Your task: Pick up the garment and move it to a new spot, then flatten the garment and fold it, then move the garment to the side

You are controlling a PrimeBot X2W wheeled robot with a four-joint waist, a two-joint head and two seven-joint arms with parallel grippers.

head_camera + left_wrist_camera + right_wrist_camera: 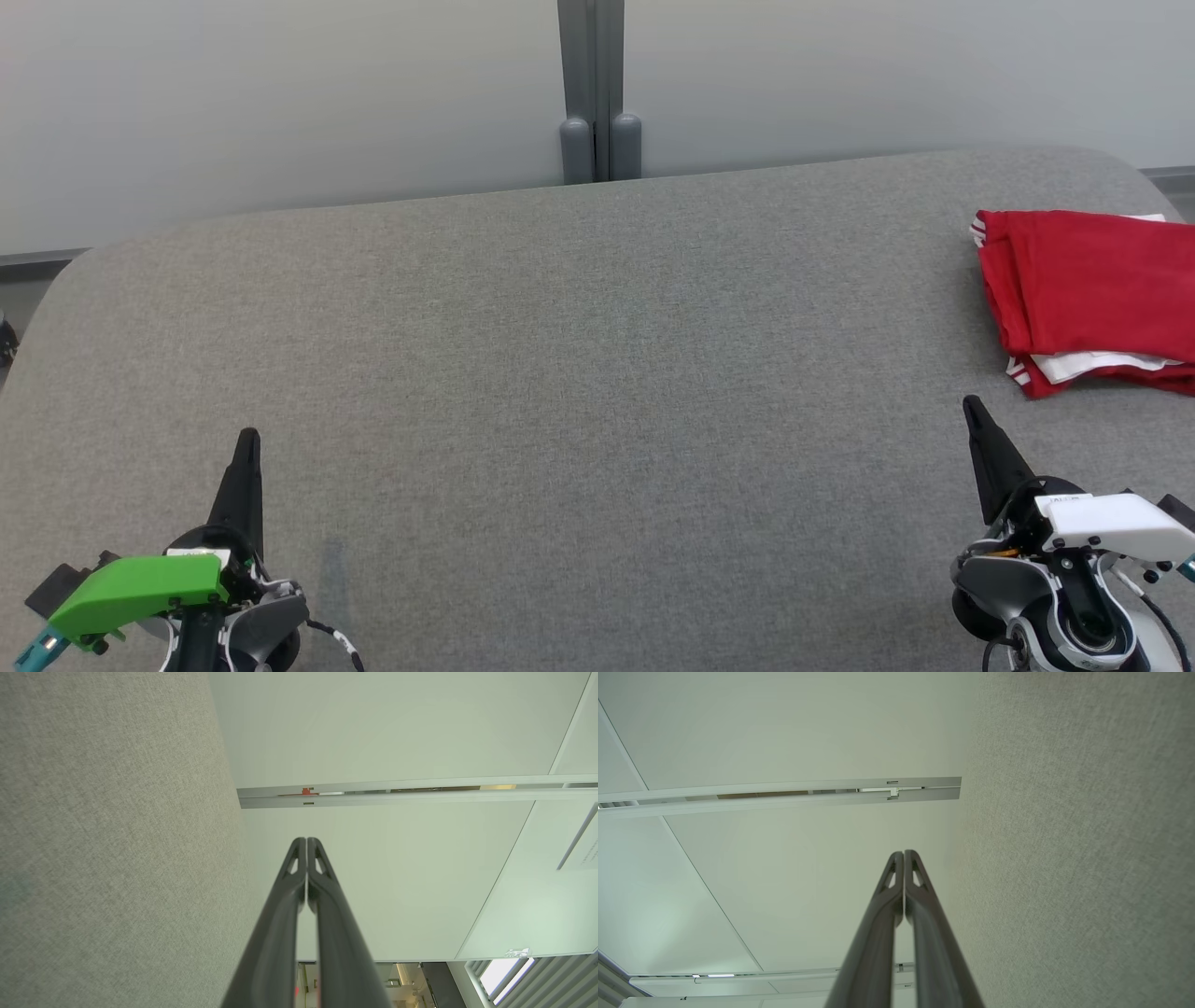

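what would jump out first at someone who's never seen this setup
The red garment with white trim grabs the eye first. It lies folded near the right edge of the grey table and is partly cut off by the head view's edge. Next come two dark pointed tools low in that view, both shut and holding nothing: the left tool with a bright green cover at its base, the right tool with a white cover.
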